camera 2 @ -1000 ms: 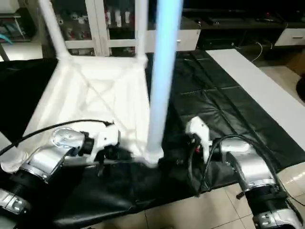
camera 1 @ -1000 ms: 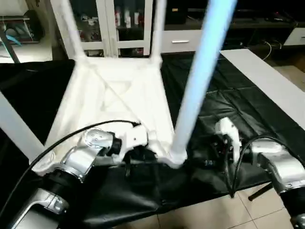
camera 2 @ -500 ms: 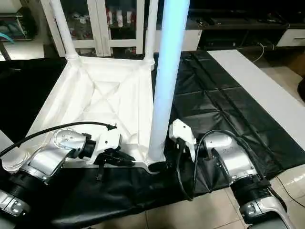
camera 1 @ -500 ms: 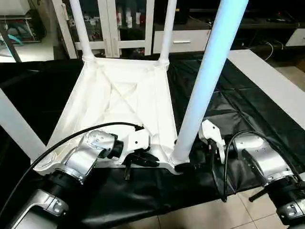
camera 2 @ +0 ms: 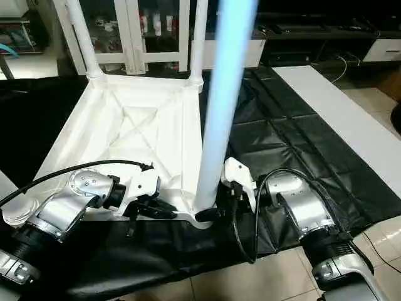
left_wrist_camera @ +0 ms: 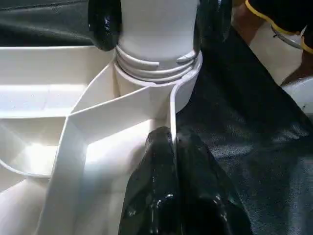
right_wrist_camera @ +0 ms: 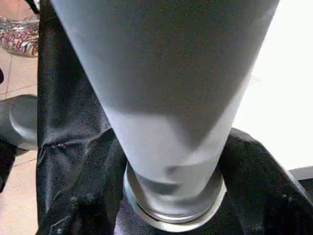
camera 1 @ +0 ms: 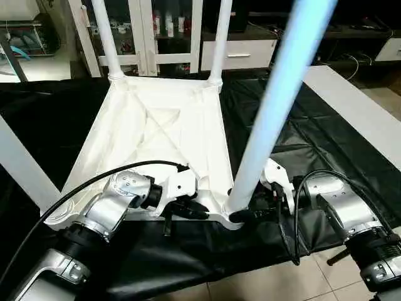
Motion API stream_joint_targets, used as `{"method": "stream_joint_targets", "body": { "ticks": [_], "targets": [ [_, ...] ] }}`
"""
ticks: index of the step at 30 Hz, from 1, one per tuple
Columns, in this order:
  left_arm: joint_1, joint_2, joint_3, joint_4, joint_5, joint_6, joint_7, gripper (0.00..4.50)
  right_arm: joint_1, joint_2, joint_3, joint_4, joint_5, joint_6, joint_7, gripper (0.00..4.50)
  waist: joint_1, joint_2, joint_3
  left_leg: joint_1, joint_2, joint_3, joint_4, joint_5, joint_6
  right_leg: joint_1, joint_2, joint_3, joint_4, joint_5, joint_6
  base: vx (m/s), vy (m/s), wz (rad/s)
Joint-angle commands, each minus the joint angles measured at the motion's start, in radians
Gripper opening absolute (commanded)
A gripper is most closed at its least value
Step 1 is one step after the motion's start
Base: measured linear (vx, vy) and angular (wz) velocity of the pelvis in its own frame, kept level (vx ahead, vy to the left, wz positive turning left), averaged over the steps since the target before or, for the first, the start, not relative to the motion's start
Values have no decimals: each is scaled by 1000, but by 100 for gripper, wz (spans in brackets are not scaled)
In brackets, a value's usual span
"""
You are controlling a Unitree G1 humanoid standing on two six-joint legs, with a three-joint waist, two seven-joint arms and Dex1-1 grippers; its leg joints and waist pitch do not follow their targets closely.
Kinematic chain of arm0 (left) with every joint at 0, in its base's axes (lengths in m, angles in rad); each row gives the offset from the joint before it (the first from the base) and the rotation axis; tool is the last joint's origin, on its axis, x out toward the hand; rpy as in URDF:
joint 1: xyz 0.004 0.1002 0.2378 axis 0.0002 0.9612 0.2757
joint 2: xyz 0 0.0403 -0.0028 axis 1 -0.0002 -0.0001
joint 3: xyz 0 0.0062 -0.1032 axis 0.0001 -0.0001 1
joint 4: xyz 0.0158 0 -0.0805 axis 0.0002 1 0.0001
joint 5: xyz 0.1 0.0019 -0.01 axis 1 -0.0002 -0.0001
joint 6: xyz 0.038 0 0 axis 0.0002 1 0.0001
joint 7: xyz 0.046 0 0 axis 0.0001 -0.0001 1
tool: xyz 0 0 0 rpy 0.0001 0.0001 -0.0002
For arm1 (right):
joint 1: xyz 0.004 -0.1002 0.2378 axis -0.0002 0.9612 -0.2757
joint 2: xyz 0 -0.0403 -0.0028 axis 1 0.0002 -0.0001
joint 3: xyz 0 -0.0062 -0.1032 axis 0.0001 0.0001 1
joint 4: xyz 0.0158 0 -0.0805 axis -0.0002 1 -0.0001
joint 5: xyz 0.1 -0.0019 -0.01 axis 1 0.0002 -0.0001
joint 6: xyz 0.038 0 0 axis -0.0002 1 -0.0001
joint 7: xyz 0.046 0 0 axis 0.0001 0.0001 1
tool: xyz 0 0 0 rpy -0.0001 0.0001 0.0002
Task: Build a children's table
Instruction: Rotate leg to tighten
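No brand, label or readable writing is showing on any part. The white tabletop (camera 1: 156, 135) is lying upside down on a black sheet (camera 1: 301, 138), its X-ribbed underside facing up. Four white legs are showing (counted in the left eye view): two far legs (camera 1: 106, 37) are standing upright in the far corner sockets, the near right leg (camera 1: 276, 100) is rising out of the near right corner socket (left_wrist_camera: 156, 73), and another leg (camera 1: 19, 166) is crossing the picture's left edge at a slant, where I cannot tell whether it is seated in its socket.

Two grippers are working at the near edge. The left gripper (left_wrist_camera: 173, 147) is pinching the tabletop's thin upright rim just beside the near right socket, its two black fingers (left_wrist_camera: 195, 166) pressed tight on either side of the plastic wall. The right gripper (right_wrist_camera: 171, 161) is reaching in from the other side, its black fingers (right_wrist_camera: 254, 171) standing on either side of the base of the near right leg; they are lying close against the tube, but I cannot tell whether they are actually squeezing it. In the left wrist view the leg's threaded end is sitting in the socket with a few thread turns exposed above the collar.

Behind the sheet, white cabinets (camera 1: 150, 31) with glass doors are standing, and a white board (camera 1: 357, 106) is lying along the sheet's right side.
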Motion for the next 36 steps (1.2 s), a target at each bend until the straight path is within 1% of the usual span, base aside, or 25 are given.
{"method": "stream_joint_targets", "body": {
  "ticks": [1,6,9,10,11,12,14,15,17,18,19,20,21,22,23,24,25,26,27,29,30,31,33,35,36],
  "targets": [
    [20,4,-58,3,34,14,-22,0,-12,0,10,10,-6,-7,29,243,-5,2,-55,15,39,-11,-76,-222,47,44,-36,26,-47,-206,-258,0,0,0],
    [22,6,-59,2,36,17,-22,0,-15,6,9,21,-8,-10,30,216,-5,2,-54,16,40,-11,-76,-232,45,44,-37,26,-48,-222,-257,0,0,0],
    [27,6,-54,-1,35,23,-11,0,-23,32,-17,51,-12,3,-44,211,-7,2,-54,15,39,-12,-76,-241,40,44,-37,27,-49,-237,-254,0,0,0],
    [27,-4,-43,6,34,22,12,0,-33,56,-42,84,-18,9,-122,211,-10,0,-50,14,39,-13,-79,-265,33,41,-37,27,-53,-277,-243,0,0,0],
    [25,-22,-27,16,31,24,46,0,-39,79,-66,111,-25,17,-204,210,-11,1,-48,13,39,-14,-81,-283,25,40,-38,27,-57,-303,-235,0,0,0],
    [19,-45,-8,30,27,31,87,0,-45,105,-91,135,-34,24,-295,210,-18,-1,-47,11,37,-18,-84,-313,7,41,-39,26,-61,-361,-214,0,0,0],
    [0,-99,26,64,27,51,186,0,-52,162,-144,163,-18,84,-447,209,-40,-4,-45,15,31,-25,-85,-385,-31,33,-36,21,-72,-474,-171,-28,1,-3],
    [-1,-101,27,65,28,53,189,0,-52,164,-145,164,-18,85,-451,209,-43,-3,-46,13,31,-31,-86,-397,-36,36,-38,18,-73,-495,-161,-58,11,-9],
    [-25,-150,43,98,45,91,286,0,-52,215,-169,184,-24,104,-575,209,-56,2,-46,8,30,-37,-87,-422,-42,35,-39,14,-78,-525,-140,-57,14,-11],
    [-48,-191,55,128,63,127,371,0,-53,251,-174,209,-54,89,-682,209,-64,1,-43,9,31,-38,-88,-449,-44,30,-37,11,-85,-557,-126,0,0,0],
    [-59,-208,62,142,70,143,411,0,-54,265,-172,221,-71,75,-728,209,-67,-2,-42,18,25,-38,-81,-478,-43,19,-37,7,-97,-614,-105,0,0,0],
    [-62,-212,64,145,72,147,419,0,-55,268,-172,224,-75,71,-738,209,-68,-3,-44,21,23,-38,-78,-480,-42,18,-38,6,-99,-631,-99,0,0,0],
    [-95,-254,89,191,90,180,533,0,-68,305,-192,257,-92,58,-862,208,-69,-3,-45,20,22,-40,-78,-477,-37,20,-39,5,-101,-636,-96,0,0,0],
    [-117,-282,109,225,104,193,616,0,-80,331,-210,281,-98,50,-943,207,-78,-1,-43,21,20,-40,-76,-477,-38,13,-35,0,-107,-641,-91,0,0,0],
    [-143,-313,130,265,113,192,697,0,-95,363,-229,307,-97,48,-1019,205,-80,2,-44,22,18,-41,-73,-484,-36,11,-34,-1,-107,-642,-92,0,0,0],
    [-167,-339,147,302,130,183,773,0,-110,391,-242,329,-109,40,-1103,205,-83,1,-46,23,16,-42,-72,-481,-30,12,-34,-6,-113,-639,-92,0,0,0],
    [-202,-368,165,356,149,134,872,0,-134,426,-233,353,-136,16,-1173,204,-86,5,-47,18,19,-46,-76,-480,-24,18,-35,-10,-112,-612,-97,0,0,0],
    [-215,-377,166,377,157,112,901,0,-144,440,-221,361,-151,4,-1194,204,-89,7,-48,16,20,-48,-79,-481,-22,22,-35,-12,-111,-590,-102,0,0,0],
    [-220,-380,162,386,163,100,911,0,-151,448,-215,366,-160,-3,-1208,204,-88,9,-52,11,23,-49,-81,-464,-17,32,-39,-13,-106,-525,-119,0,0,0],
    [-227,-385,157,398,171,84,918,0,-165,467,-213,378,-164,-17,-1218,202,-81,5,-51,6,23,-38,-83,-418,6,31,-41,-5,-100,-433,-158,0,0,0],
    [-228,-386,152,404,174,82,915,0,-172,472,-211,384,-165,-32,-1211,201,-80,2,-51,4,23,-37,-82,-405,12,33,-42,-4,-98,-423,-165,0,0,0],
    [-228,-386,150,408,175,81,914,0,-177,474,-209,390,-165,-42,-1206,200,-76,4,-51,1,23,-34,-81,-380,21,36,-45,-2,-94,-412,-172,0,0,0],
    [-226,-383,147,413,178,79,907,0,-177,474,-213,388,-156,-51,-1175,200,-75,1,-52,0,23,-32,-80,-358,28,36,-45,0,-92,-395,-179,0,0,0],
    [-221,-370,138,434,185,52,900,0,-153,463,-226,347,-92,-61,-1003,200,-67,0,-53,-1,25,-29,-78,-327,47,41,-44,2,-85,-357,-194,0,0,0],
    [-220,-368,138,435,185,50,899,0,-149,461,-230,338,-81,-60,-984,200,-62,0,-53,-3,27,-28,-78,-306,58,45,-45,3,-83,-339,-197,0,0,0]
  ]
}}
